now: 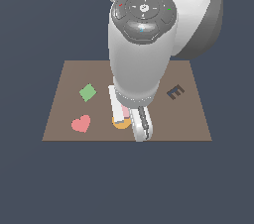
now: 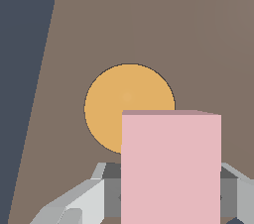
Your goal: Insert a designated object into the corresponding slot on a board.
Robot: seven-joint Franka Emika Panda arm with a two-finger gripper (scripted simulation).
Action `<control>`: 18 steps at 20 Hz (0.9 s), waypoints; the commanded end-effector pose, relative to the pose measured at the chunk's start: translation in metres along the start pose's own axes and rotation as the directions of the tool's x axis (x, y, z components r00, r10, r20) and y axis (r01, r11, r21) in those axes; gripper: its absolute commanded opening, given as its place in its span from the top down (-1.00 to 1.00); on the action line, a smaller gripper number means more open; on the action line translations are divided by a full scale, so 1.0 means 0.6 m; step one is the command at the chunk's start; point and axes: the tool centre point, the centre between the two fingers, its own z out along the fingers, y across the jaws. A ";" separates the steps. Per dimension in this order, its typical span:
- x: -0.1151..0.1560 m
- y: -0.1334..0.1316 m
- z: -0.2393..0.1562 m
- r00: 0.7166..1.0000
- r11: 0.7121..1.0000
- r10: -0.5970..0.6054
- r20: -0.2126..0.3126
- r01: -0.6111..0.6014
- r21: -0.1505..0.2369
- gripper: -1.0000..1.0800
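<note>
Hand (image 1: 130, 121) clamped on light pink block (image 2: 170, 168), held above brown board (image 1: 193, 119), overlapping orange disc (image 2: 114, 104); green diamond (image 1: 88, 92), red heart (image 1: 81, 123), E-shaped cut-out (image 1: 175, 91) alongside.

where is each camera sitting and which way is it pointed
Exterior view: off the arm, raised, looking down at the brown board; the white arm fills the middle and hides much of the board, the hand low over the orange disc.
Wrist view: on the wrist, looking down along the hand at the board; its grey fingers flank the pink block.
Both views show the board, the orange disc and the pink block.
</note>
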 end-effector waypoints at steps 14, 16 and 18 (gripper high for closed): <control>-0.019 0.106 -0.004 0.798 0.798 0.603 0.001 -0.603 0.000 1.00; -0.025 0.115 -0.004 0.759 0.759 0.651 0.001 -0.651 0.000 1.00; -0.031 0.123 -0.004 0.723 0.723 0.691 0.001 -0.691 0.000 1.00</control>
